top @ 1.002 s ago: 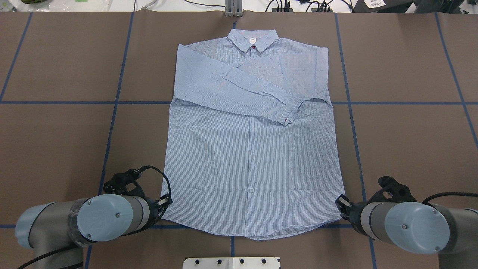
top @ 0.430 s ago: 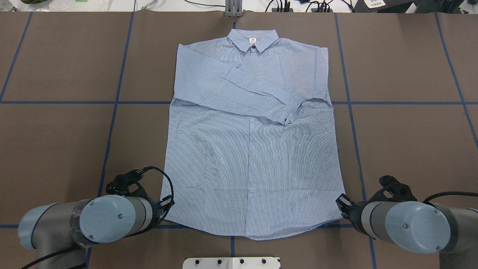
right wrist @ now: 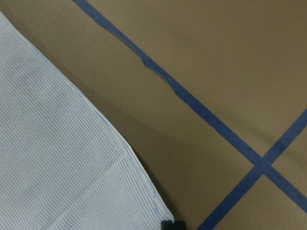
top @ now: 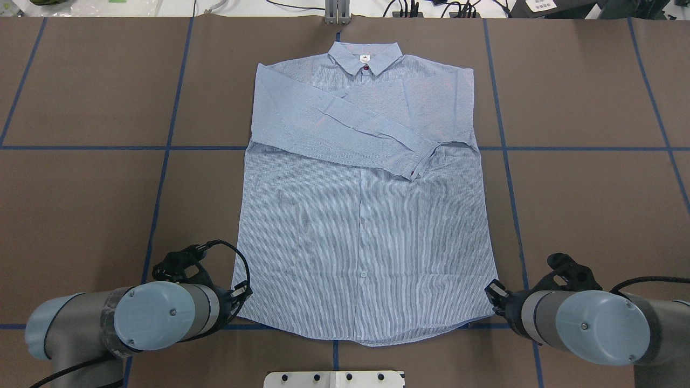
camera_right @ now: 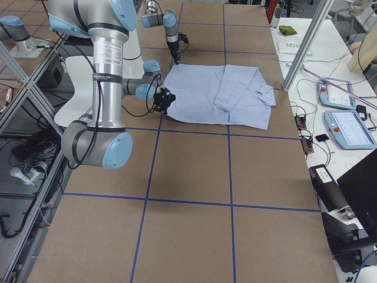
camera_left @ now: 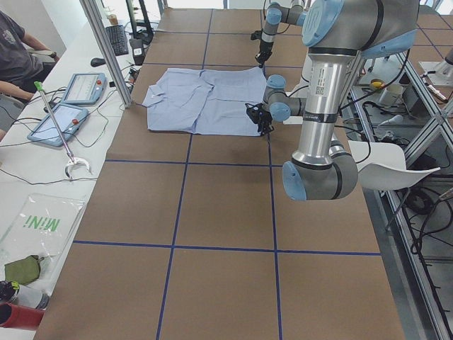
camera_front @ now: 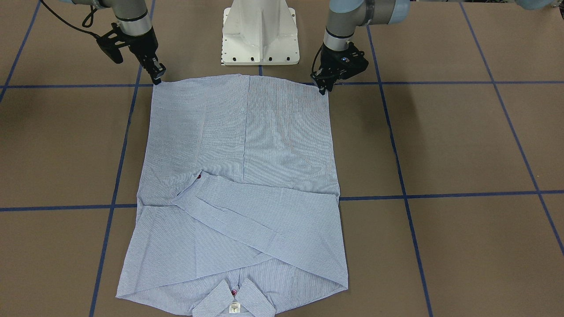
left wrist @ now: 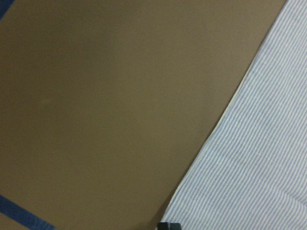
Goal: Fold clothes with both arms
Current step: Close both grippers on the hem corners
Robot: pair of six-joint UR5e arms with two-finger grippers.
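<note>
The light-blue striped shirt (top: 361,215) lies flat and face up on the brown table, collar at the far side, both sleeves folded across the chest. It also shows in the front-facing view (camera_front: 242,132). My left gripper (top: 243,292) (camera_front: 324,89) looks shut, its tips on the shirt's near-left hem corner. My right gripper (top: 491,291) (camera_front: 157,79) looks shut on the near-right hem corner. The left wrist view shows the shirt's side edge (left wrist: 259,167) beside a black fingertip (left wrist: 169,225). The right wrist view shows the hem corner (right wrist: 57,158) at a fingertip (right wrist: 172,224).
The white pedestal base (camera_front: 260,35) stands just behind the hem, between the arms. Blue tape lines (top: 161,178) grid the table. A metal post (top: 335,13) stands past the collar. A seated person (camera_left: 14,49) and tablets (camera_left: 64,120) are at the side bench.
My left arm has shifted slightly toward the shirt's hem corner and then held still. The right arm and the shirt have barely moved.
</note>
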